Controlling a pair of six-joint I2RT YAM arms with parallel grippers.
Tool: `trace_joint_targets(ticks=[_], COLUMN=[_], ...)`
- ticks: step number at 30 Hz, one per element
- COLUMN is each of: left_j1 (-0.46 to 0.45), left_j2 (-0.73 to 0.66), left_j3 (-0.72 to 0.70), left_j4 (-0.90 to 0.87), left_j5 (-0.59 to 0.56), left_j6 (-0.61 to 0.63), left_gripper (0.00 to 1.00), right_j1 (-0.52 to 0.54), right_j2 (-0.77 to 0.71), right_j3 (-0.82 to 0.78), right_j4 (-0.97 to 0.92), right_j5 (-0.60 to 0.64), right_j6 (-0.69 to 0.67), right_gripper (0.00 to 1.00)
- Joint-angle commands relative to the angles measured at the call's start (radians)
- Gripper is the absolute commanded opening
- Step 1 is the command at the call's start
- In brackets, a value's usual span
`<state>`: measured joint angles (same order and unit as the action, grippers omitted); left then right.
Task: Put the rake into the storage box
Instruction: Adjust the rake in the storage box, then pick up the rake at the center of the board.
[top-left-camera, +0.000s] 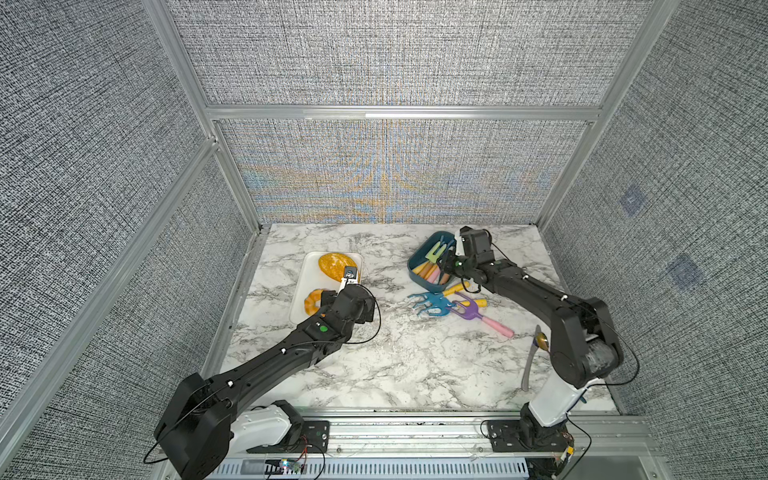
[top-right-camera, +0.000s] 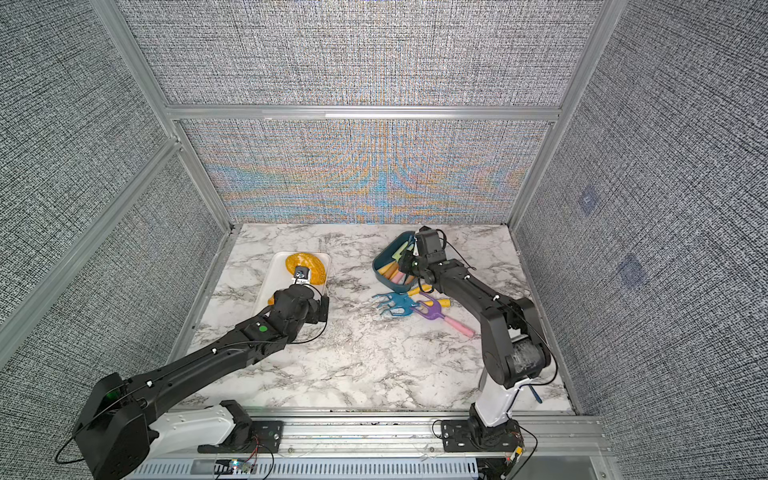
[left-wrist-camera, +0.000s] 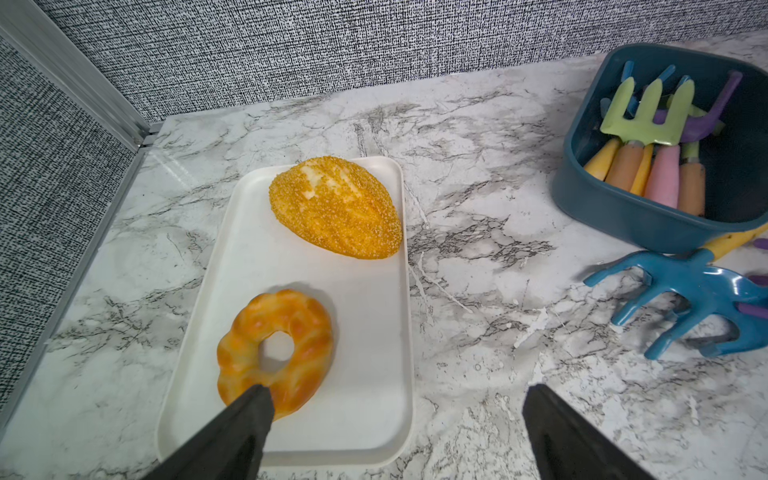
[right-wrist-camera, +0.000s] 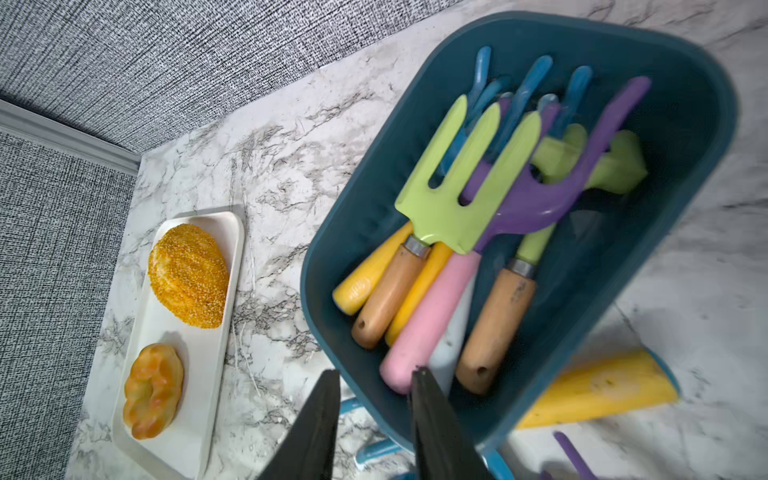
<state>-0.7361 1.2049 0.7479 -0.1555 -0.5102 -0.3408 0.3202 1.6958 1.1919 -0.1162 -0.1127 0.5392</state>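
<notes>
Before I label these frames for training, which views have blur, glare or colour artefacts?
Both top views: rainbow moiré on the back wall panel, frame posts splayed by the wide lens. Right wrist: storage box and purple rake slightly smeared. Left wrist: sharp, with a glare spot on the blue rake.

Top views sat high over the front edge, tilted down toward the back wall (top-left-camera: 386, 166); whole table (top-left-camera: 374, 374) in both. Left wrist view looked from low over the tray (left-wrist-camera: 353, 374). Right wrist view hung nearer, over the box (right-wrist-camera: 685, 104). Both wrist views shared tray and box.
</notes>
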Motion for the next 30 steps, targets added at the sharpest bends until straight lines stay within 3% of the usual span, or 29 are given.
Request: trace_joint_targets(ticks=[1,4,8,14,24,30], left_j1=[0.001,0.002,0.001,0.001,0.001,0.001], left_j2=[-0.015,-0.029,-0.043,-0.055,-0.025,-0.007], left_j3=[-0.002,-0.008,-0.007,-0.009,-0.004,-0.003], left_j4=[0.022,0.022,0.016,0.019,0.020,0.026], left_j5=[-0.010,-0.023,-0.024,-0.012,-0.009,-0.008], left_j6=[0.006,0.009,0.009,0.008,0.006,0.005], left_gripper=[0.99,0.99,0.99,0.99,0.99,0.99], right_j1=[-0.036,-0.095,-0.153,-0.236,-0.275,-0.175], right_j2=[-0.067,-0.134,-0.202,-0.283,-0.258,-0.344], right_j3=[-0.089,-0.204,-0.326,-0.483,-0.572,-0.671], right_j4=[0.008,0.030,0.045,0.063,0.050,0.020], right_j5=[-0.002,-0.019,-0.028,-0.027,-0.069,-0.084], right_j6=[-0.060,-0.065,-0.059,-0.042,-0.021,0.007], right_gripper=[0.39,0.45,0.62,0.75,0.76,0.74])
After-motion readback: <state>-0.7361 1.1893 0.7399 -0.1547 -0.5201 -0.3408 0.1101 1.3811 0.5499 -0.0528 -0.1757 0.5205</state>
